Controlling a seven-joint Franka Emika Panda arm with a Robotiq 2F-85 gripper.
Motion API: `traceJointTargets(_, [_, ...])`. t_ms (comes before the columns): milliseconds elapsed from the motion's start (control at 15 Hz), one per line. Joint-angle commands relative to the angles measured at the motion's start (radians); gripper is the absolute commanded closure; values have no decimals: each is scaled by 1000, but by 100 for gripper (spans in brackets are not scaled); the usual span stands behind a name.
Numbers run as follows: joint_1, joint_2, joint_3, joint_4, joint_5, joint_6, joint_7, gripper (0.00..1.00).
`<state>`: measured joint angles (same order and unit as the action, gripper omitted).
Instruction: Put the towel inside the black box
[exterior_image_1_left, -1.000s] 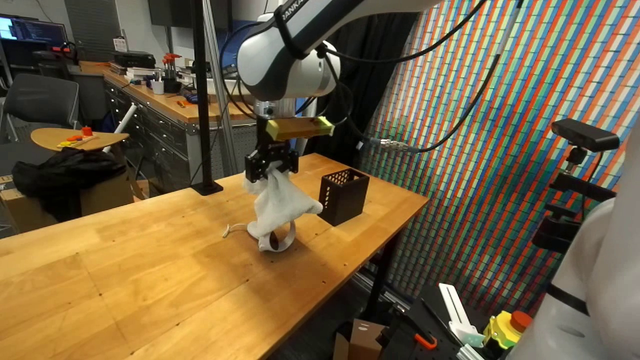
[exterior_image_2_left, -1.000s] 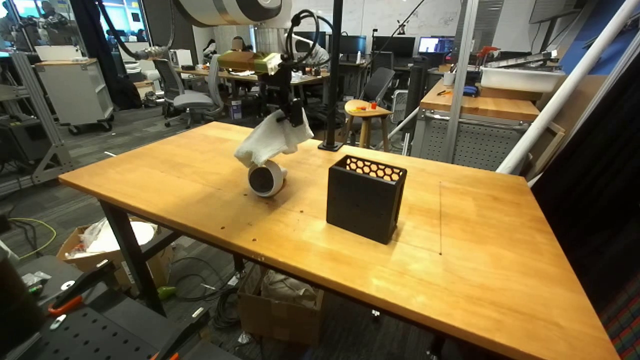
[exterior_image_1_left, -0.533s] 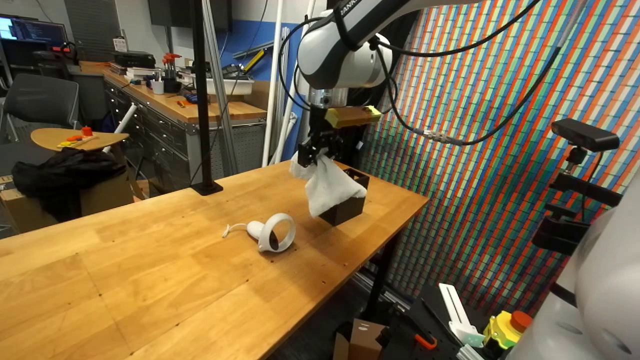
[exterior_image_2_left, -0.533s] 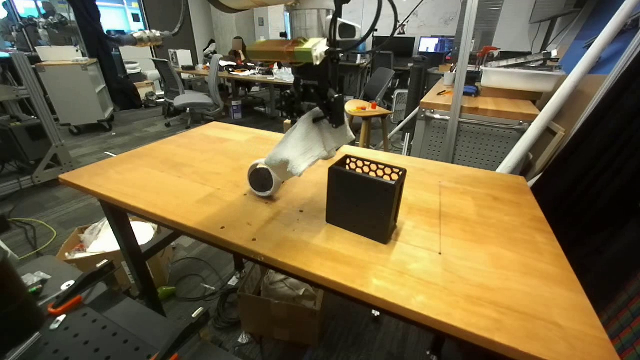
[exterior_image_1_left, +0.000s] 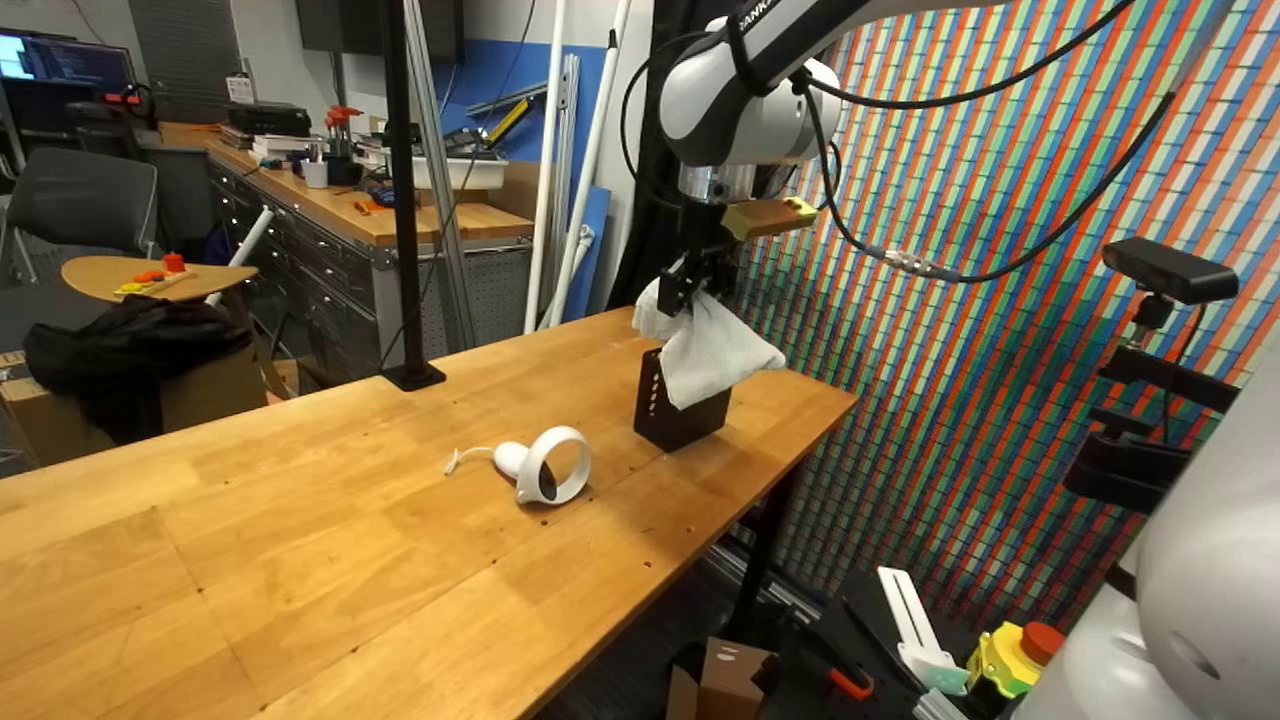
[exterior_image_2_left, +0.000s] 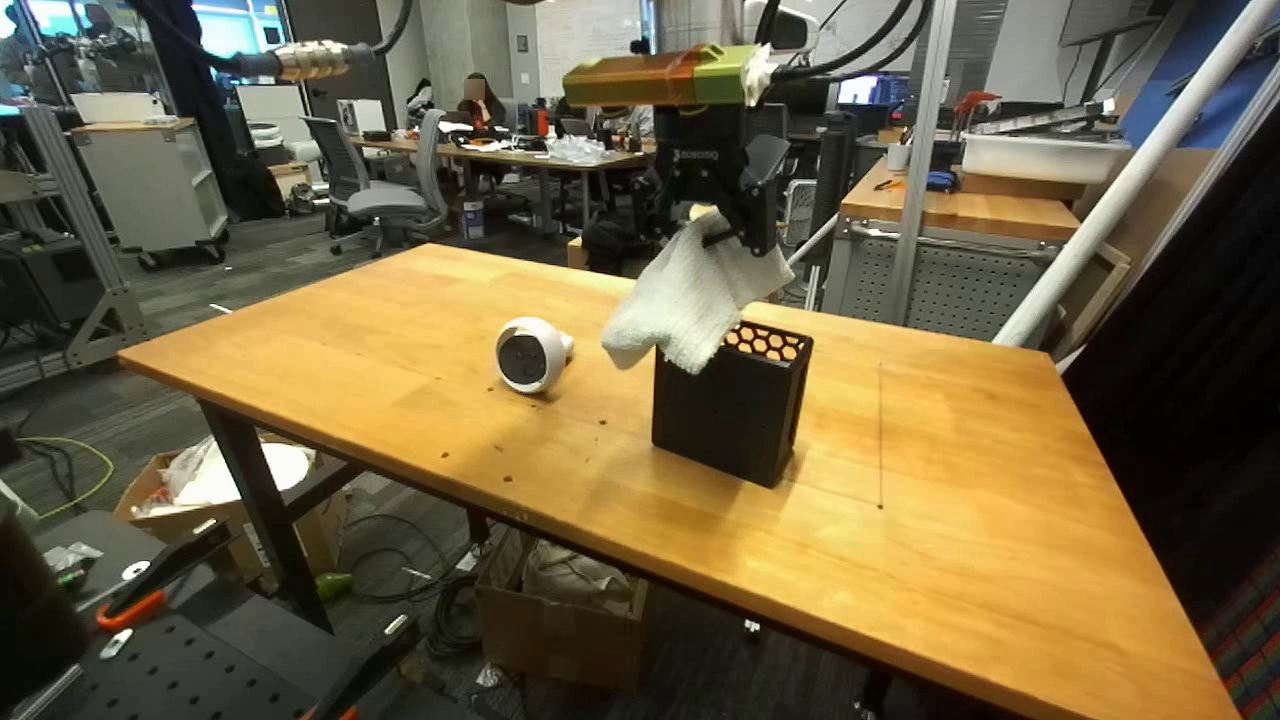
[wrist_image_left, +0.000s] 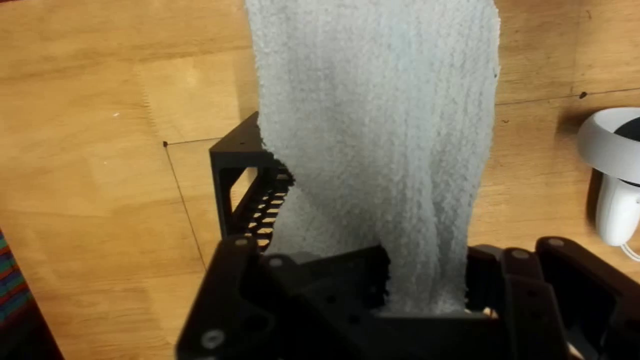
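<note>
White towel (exterior_image_2_left: 690, 300) shifts from near the VR controller (exterior_image_2_left: 528, 357) to over the black honeycomb-mesh box (exterior_image_2_left: 725, 420), hiding part of its mouth (touching or not, can't tell). Robotiq gripper (exterior_image_2_left: 715, 232) is closed tight, pinching the towel. Carry looks nearly done; lowering and release likely remain.

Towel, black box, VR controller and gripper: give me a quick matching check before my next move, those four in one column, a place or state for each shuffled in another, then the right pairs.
Things
1. towel
2. black box
3. VR controller
4. gripper

Places or states
A. Stands upright on the wooden table, open at the top
B. Shut on something soft
C. Hangs pinched in the air, not inside any container
D. White, lying on the wooden table

Right pairs: 1-C, 2-A, 3-D, 4-B
</note>
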<state>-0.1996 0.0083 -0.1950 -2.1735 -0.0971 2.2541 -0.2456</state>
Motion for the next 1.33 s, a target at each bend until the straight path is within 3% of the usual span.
traceJointTargets(0, [-15, 9, -15, 38, 8, -22, -88, 97])
traceJointTargets(667, [-41, 104, -15, 112, 86, -29, -217, 97])
traceJointTargets(1267, [-112, 235, 0, 146, 213, -41, -310, 97])
